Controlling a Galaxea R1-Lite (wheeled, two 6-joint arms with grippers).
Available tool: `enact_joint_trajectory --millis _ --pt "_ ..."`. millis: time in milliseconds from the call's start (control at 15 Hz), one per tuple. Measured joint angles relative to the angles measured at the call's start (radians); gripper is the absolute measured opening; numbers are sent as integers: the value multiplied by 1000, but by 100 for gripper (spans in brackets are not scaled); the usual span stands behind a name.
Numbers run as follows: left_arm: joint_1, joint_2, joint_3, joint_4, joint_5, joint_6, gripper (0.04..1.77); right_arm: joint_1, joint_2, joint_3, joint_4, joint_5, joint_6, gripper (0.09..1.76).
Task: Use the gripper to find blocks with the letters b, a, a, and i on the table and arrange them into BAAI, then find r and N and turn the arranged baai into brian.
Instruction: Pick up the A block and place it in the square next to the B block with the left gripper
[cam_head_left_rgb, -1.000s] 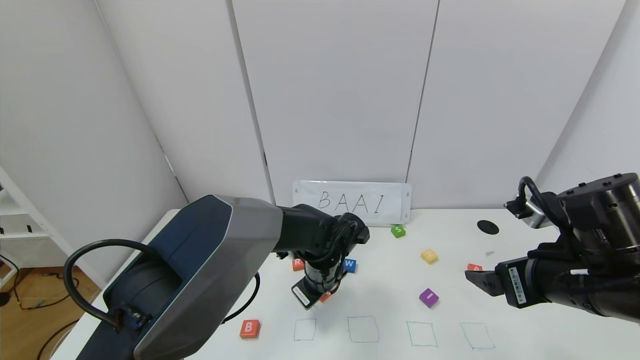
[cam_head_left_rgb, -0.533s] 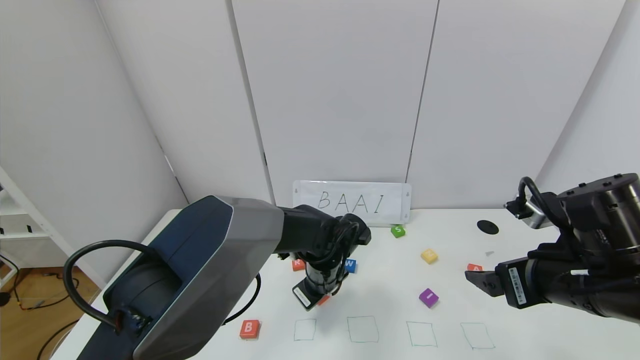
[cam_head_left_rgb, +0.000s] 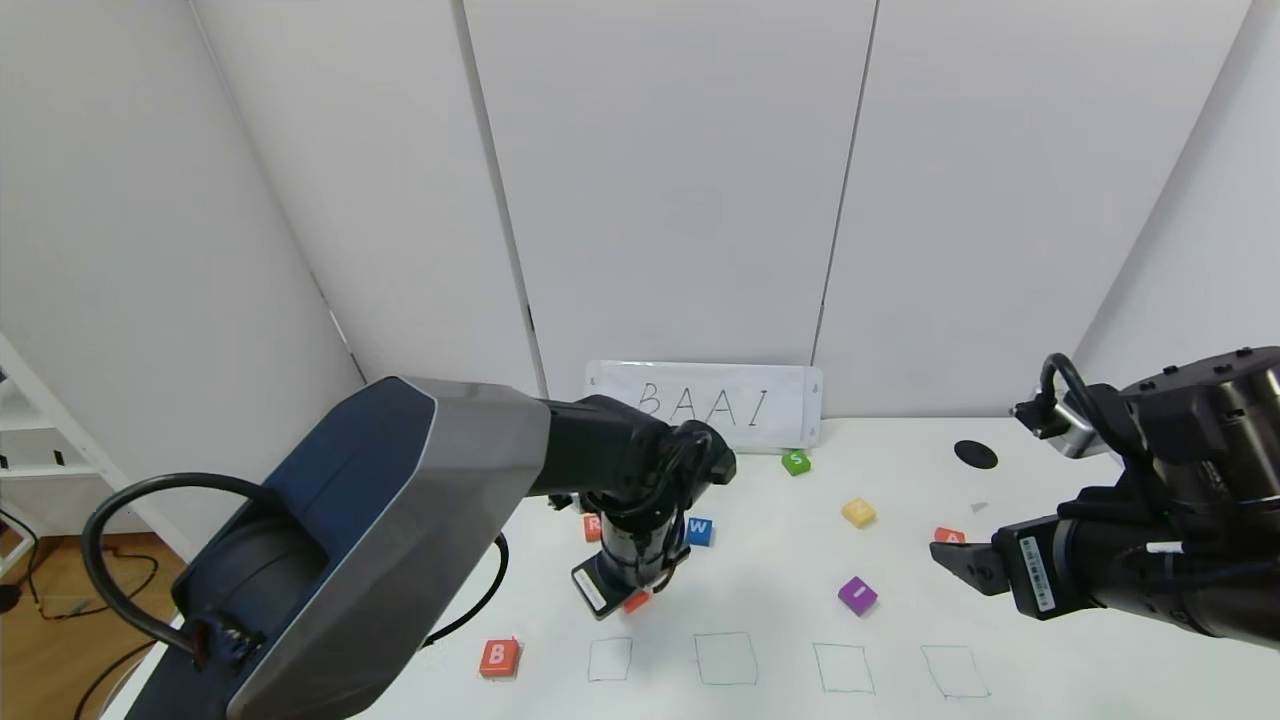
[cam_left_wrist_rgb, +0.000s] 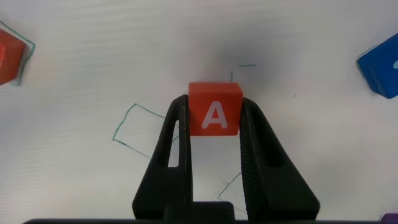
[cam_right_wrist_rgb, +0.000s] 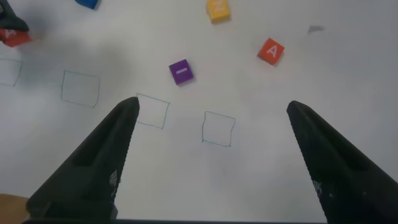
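My left gripper (cam_head_left_rgb: 630, 598) is shut on an orange-red A block (cam_head_left_rgb: 636, 601) and holds it just above the table (cam_head_left_rgb: 760, 610), behind the leftmost green square (cam_head_left_rgb: 609, 659). In the left wrist view the A block (cam_left_wrist_rgb: 214, 115) sits squarely between the fingertips of the left gripper (cam_left_wrist_rgb: 214, 107). The B block (cam_head_left_rgb: 499, 657) lies at the front left. The second A block (cam_head_left_rgb: 949, 536) and the purple I block (cam_head_left_rgb: 857, 595) lie to the right. They also show in the right wrist view, A block (cam_right_wrist_rgb: 271, 51) and I block (cam_right_wrist_rgb: 180, 71). The R block (cam_head_left_rgb: 594, 526) is half hidden behind my left arm. My right gripper (cam_head_left_rgb: 950, 560) is open and empty, as the right wrist view (cam_right_wrist_rgb: 211, 124) shows.
A blue W cube (cam_head_left_rgb: 700, 530), a green S cube (cam_head_left_rgb: 796, 462) and a yellow cube (cam_head_left_rgb: 858, 512) lie farther back. A white card reading BAAI (cam_head_left_rgb: 703, 404) leans on the wall. A black hole (cam_head_left_rgb: 975, 454) is at the back right. Several green squares run along the front edge.
My left gripper has moved slightly left and toward the front with the A block in it. The right arm has not moved.
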Motion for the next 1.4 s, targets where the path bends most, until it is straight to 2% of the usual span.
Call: enact_joint_trajectory --millis 267,400,667,800,933,1200,1400 --pt "1 -68 40 3 -4 194 50 2 -10 1 1 0 0 171" --pt "7 -122 121 -31 -39 341 50 2 -17 1 2 0 -1 171" --pt "27 -217 274 -106 -92 539 50 2 -30 1 3 0 -7 171" --pt "26 -250 328 -129 -127 577 50 2 -32 0 3 0 -7 171" --pt "24 -270 381 -177 -130 606 50 2 -33 0 2 0 -7 171" --pt "19 -290 523 -345 -130 661 50 2 -32 2 3 0 -7 171" --pt "8 -294 609 -423 -130 673 50 3 -29 3 3 0 -6 171"
